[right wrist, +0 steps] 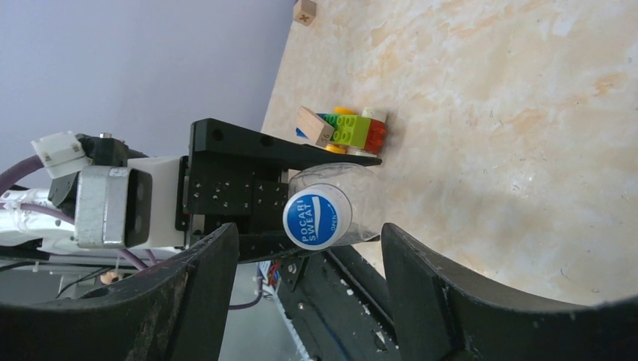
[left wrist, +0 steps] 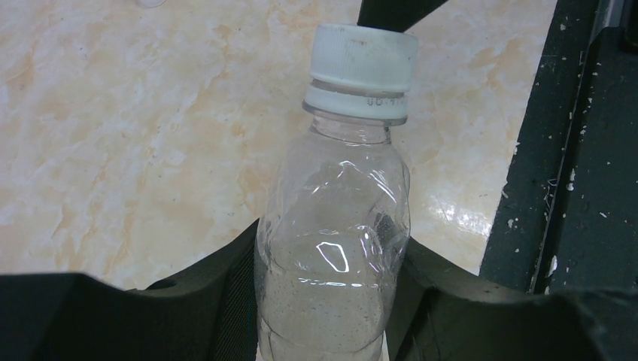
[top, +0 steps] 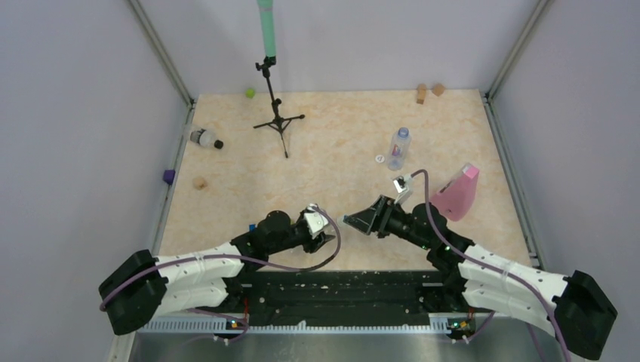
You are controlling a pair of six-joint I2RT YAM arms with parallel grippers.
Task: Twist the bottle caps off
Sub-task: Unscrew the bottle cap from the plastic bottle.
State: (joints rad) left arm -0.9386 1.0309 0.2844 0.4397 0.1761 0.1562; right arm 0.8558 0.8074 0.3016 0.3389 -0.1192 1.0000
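L pincer (left wrist: pixel 332 263) clamped on clear, dented bottle (left wrist: pixel 335 218), droplets inside; white ribbed cap (left wrist: pixel 363 68) on, sticking out past the fingers (left wrist: pixel 188 316). R pincer (right wrist: pixel 308 237) apart, one finger each side of cap's blue-printed top, not touching. Beyond R pincer, second bottle (top: pixel 398 148) upright on desk (top: pixel 340 128).

My left wrist view cuts the bottle (left wrist: pixel 335 248) off above its base; overhead, I can make out its cap.
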